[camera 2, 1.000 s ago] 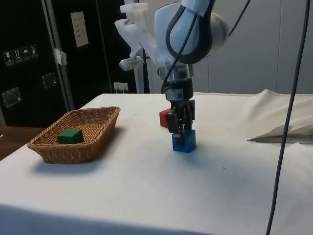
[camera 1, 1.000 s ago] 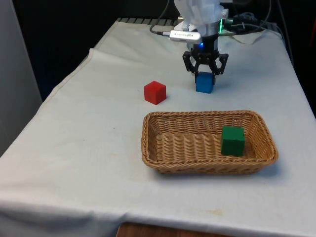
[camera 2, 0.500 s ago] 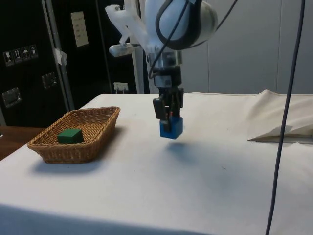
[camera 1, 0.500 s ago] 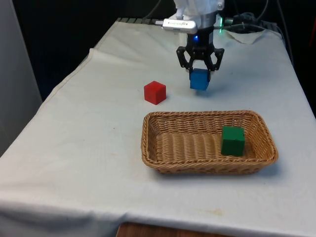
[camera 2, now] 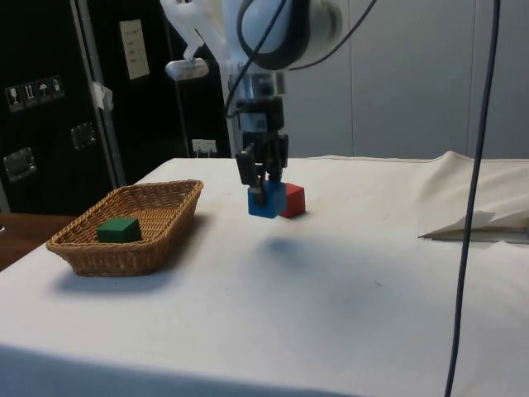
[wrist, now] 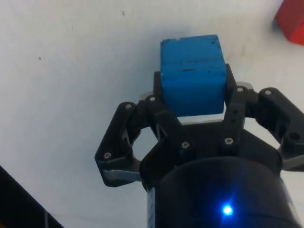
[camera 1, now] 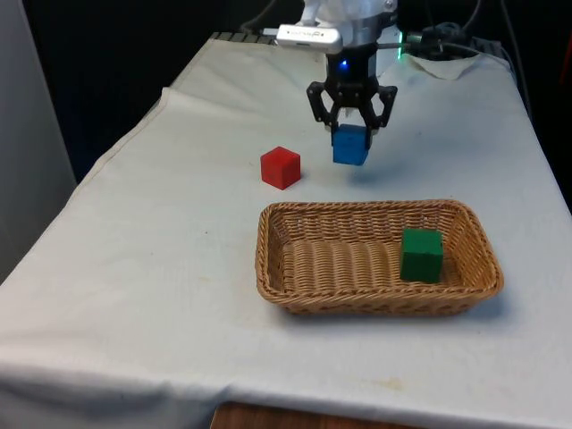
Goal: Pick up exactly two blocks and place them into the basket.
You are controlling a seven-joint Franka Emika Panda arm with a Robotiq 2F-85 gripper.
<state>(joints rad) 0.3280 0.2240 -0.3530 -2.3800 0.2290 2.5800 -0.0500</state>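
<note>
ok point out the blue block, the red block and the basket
blue block (camera 1: 349, 146), front view, its front face
red block (camera 1: 280, 167), front view, middle of the cube
basket (camera 1: 375, 301), front view, its near woven wall

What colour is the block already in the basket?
Green block, lying in the basket; the front view shows it best.

Red block cut off by wrist picture's edge; blue block hides part of it in side view.
</note>
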